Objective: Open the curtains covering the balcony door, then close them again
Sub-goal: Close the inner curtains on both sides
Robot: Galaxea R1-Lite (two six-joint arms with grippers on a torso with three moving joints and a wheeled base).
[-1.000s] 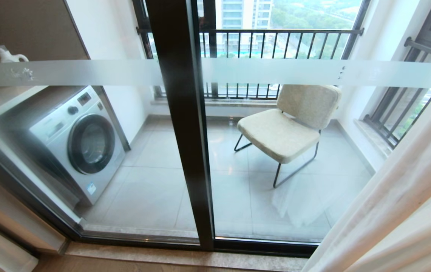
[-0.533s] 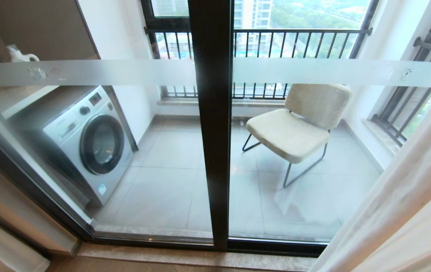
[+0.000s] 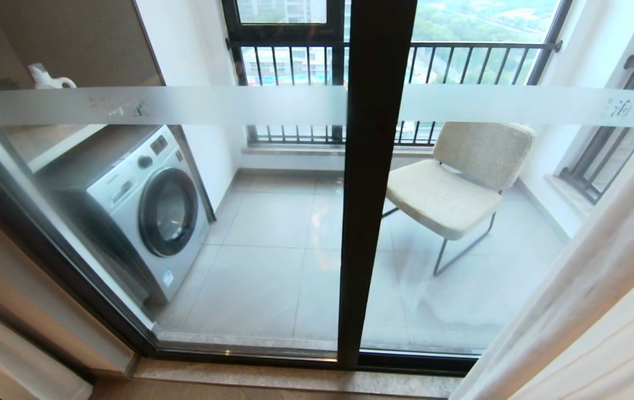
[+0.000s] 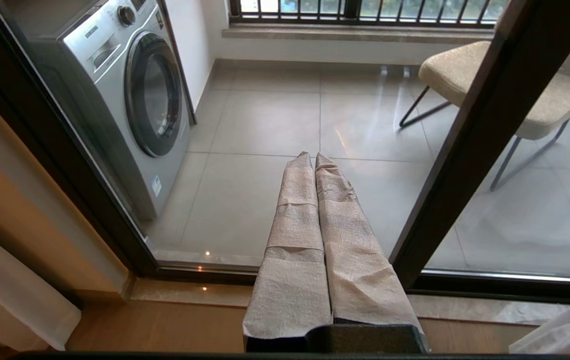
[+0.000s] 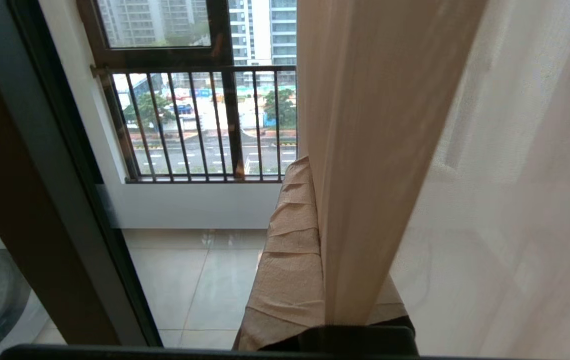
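Note:
The balcony door (image 3: 369, 194) fills the head view: glass panels in a dark frame with a frosted band (image 3: 183, 104) across them. The curtains (image 3: 589, 300) hang bunched at the right edge, leaving the glass uncovered. Neither gripper shows in the head view. In the right wrist view my right gripper (image 5: 314, 172) is shut on a pale beige fold of the curtains (image 5: 364, 150). One wrapped finger (image 5: 289, 240) shows beside the fold, and thin sheer fabric (image 5: 514, 200) hangs past it. My left gripper (image 4: 313, 159) is held low before the glass, its wrapped fingers (image 4: 294, 215) pressed together on nothing.
Behind the glass stand a silver washing machine (image 3: 144, 211) on the left and a beige chair (image 3: 455, 183) on the right, with a black-railed window (image 3: 461, 61) beyond. A stone sill (image 3: 294, 380) runs along the door's foot, just ahead of me.
The whole head view has slid right, so the camera has moved left along the door. The curtains stay at the picture's right edge, travelling with me.

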